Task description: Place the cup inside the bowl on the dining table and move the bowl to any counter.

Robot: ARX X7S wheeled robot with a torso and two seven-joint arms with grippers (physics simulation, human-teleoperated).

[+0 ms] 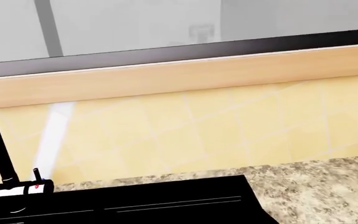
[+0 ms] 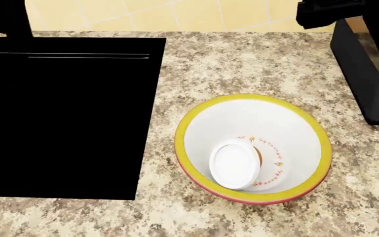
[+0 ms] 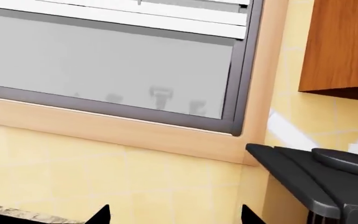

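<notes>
Resting on the brown speckled counter (image 2: 255, 64), the bowl (image 2: 196, 123) shows a white inside and yellow-green rim; the white-lidded cup (image 2: 234, 164) lies tipped inside it. A black inset panel (image 2: 64, 123) lies beside, yellow tile backsplash (image 2: 176, 15) beyond. Neither claw's grip can be told.
</notes>
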